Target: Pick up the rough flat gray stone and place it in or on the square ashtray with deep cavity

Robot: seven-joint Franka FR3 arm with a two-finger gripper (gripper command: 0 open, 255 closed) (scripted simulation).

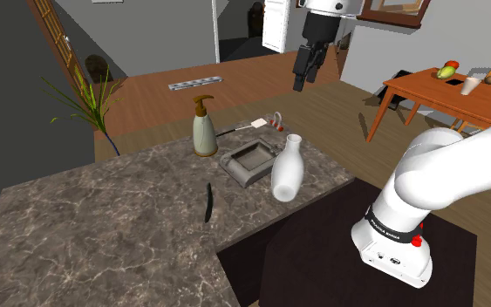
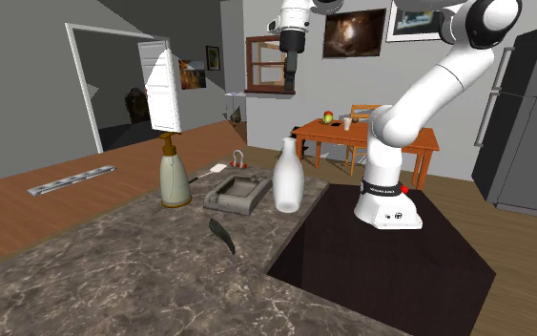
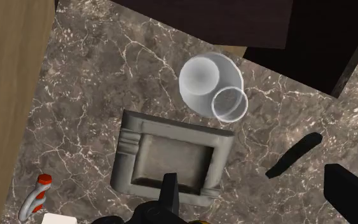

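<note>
The gripper [image 1: 303, 80] hangs high above the counter [image 1: 104, 227], its two black fingers standing apart with nothing between them. Far below it, the flat dark stone [image 1: 208, 202] lies on the marble, apart from the square ashtray [image 1: 235, 166] and on the side of it nearer the shoulder camera. In the wrist view the stone [image 3: 294, 154] shows as a thin black sliver lying closer to one finger than the other, while the ashtray [image 3: 128, 153] sits under the other finger.

A white bottle [image 1: 287, 170] stands upright just beside the ashtray's corner, towards the stand, and a soap dispenser [image 1: 204, 129] stands near the ashtray's far side. A red-and-white-handled tool [image 1: 269, 123] lies beyond them, by the far edge. The stone has bare marble all round it — widest on the shoulder view's left — with the counter's edge towards the dark stand [image 1: 322, 253] not far off.

The counter is dark brown marble with pale veins. Around it are a wooden floor, a wooden dining table [image 1: 426, 87] with fruit and a cup, a leafy plant [image 1: 86, 100] and a grey fridge [image 2: 528, 115].
</note>
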